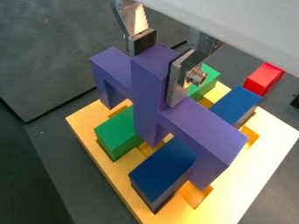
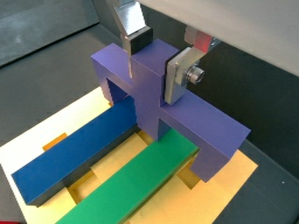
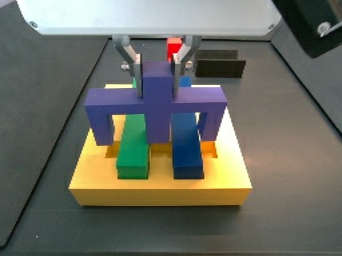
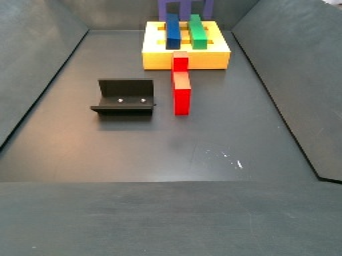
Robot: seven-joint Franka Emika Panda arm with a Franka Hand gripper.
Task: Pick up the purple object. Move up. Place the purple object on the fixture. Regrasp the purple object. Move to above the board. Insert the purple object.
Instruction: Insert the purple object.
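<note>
Here the hand (image 3: pixel 156 68) is clamped on the raised stem of the purple object (image 3: pixel 155 108), which hangs straight beneath it, its legs straddling the green and blue bars over the board (image 3: pixel 160 178).

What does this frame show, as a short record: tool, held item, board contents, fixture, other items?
tool: tool above the yellow board, fingers clamped on the purple arch's stem
held item: purple arch, legs straddling the green bar and blue bar
seating: cannot tell if the legs are fully in their slots
fixture: black bracket on the floor, nothing on it
other items: red block on the floor beside the bracket
</note>
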